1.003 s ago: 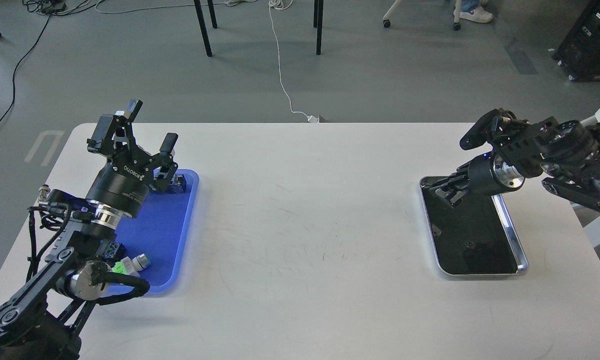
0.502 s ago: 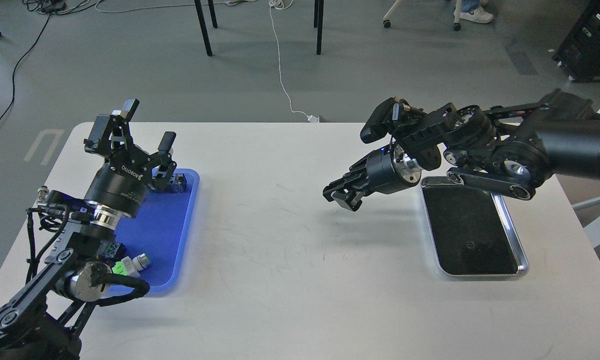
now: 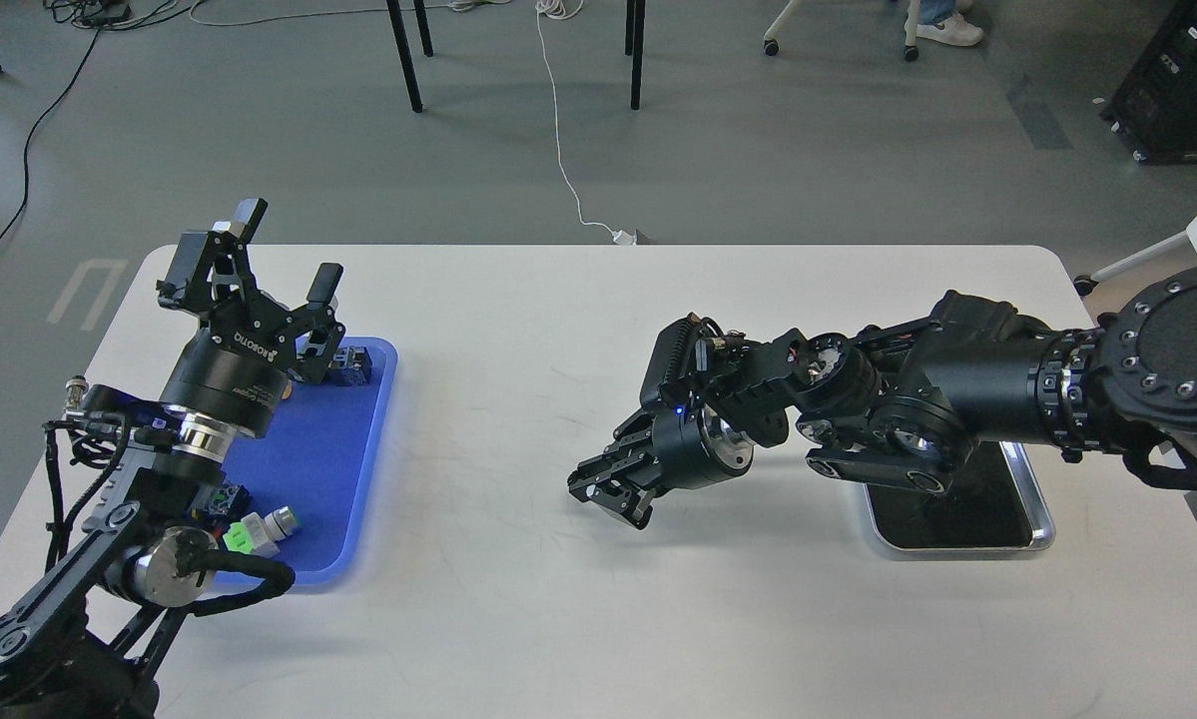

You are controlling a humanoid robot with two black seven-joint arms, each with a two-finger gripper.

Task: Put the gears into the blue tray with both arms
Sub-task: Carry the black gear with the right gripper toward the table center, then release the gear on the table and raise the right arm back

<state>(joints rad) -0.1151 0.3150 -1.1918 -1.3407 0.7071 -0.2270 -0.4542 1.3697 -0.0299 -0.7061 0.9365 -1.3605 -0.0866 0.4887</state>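
right hand [image 3: 610, 491]: moved off steel tray [image 3: 1037, 519] since a second ago, now low over mid-counter [image 3: 578, 330], heading toward blue tray [image 3: 358, 459]; fingers drawn together, cannot tell if gripping a gear.
left hand [image 3: 279, 265]: fingers spread, empty, above blue tray's far end, barely shifted.
gears: none made out.
room: bare counter up to blue tray's near rim; left arm crowds tray.

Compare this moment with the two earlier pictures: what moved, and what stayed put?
The right gripper left the steel tray and swept leftward over the table toward the blue tray, fingers close together; whether it carries a gear cannot be seen. The left gripper drifted slightly, open above the blue tray. Both trays stayed put.
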